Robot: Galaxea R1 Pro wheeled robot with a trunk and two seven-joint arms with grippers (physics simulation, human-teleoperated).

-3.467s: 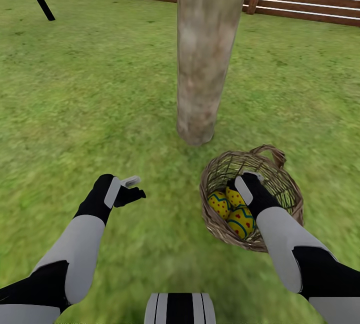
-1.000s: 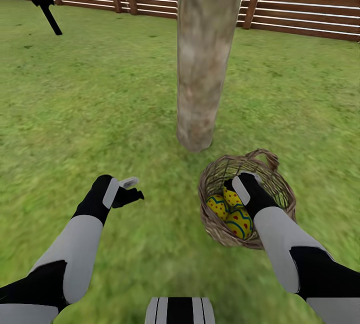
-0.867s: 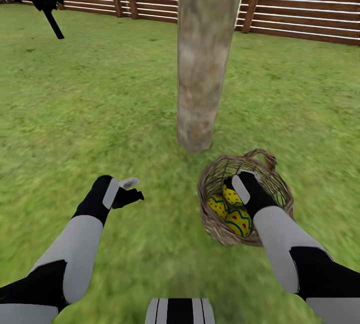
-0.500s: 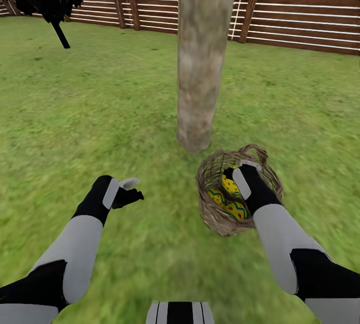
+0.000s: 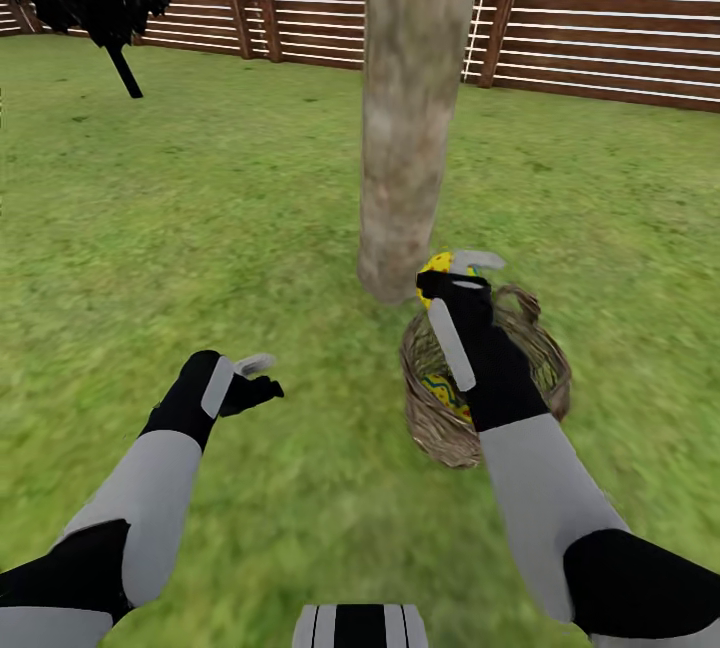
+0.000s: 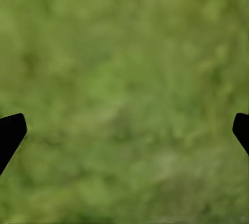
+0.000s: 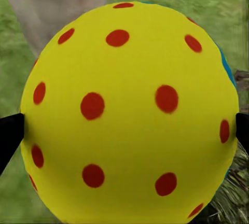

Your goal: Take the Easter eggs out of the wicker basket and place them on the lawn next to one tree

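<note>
Readable text: none in any view.
Egg (image 7: pixel 129 112): red dots and a blue edge on yellow; a pattern, no letters or numbers.
Fence (image 5: pixel 600 18): plain brown slats, no sign.
Tree trunk (image 5: pixel 410 108): mottled bark, no label.
Robot arms: grey and black surfaces, no brand mark legible.
</note>
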